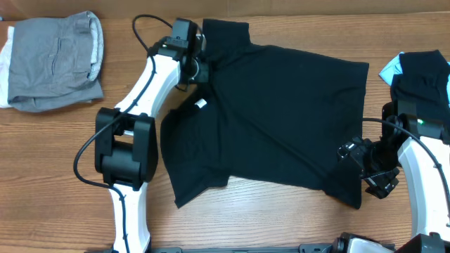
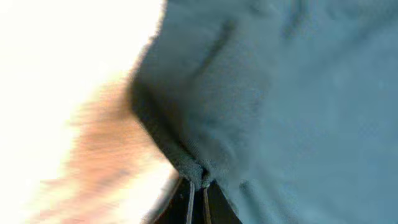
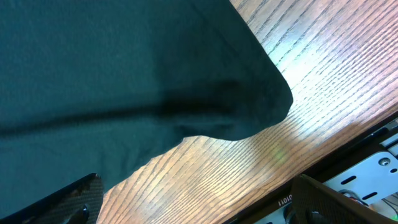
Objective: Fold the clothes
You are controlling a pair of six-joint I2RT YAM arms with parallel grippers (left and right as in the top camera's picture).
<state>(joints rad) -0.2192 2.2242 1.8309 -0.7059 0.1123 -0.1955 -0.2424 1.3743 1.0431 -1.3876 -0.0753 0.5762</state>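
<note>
Wooden table (image 1: 56,154) — left gripper (image 2: 198,193) pinches black shirt (image 1: 281,119).

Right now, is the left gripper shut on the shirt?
Yes, the left wrist view shows the left gripper closed, with a bunched edge of the shirt pinched in it.

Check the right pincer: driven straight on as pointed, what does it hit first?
Likely the black shirt, its hem corner lying just ahead of the open right pincer; depth unclear.
</note>
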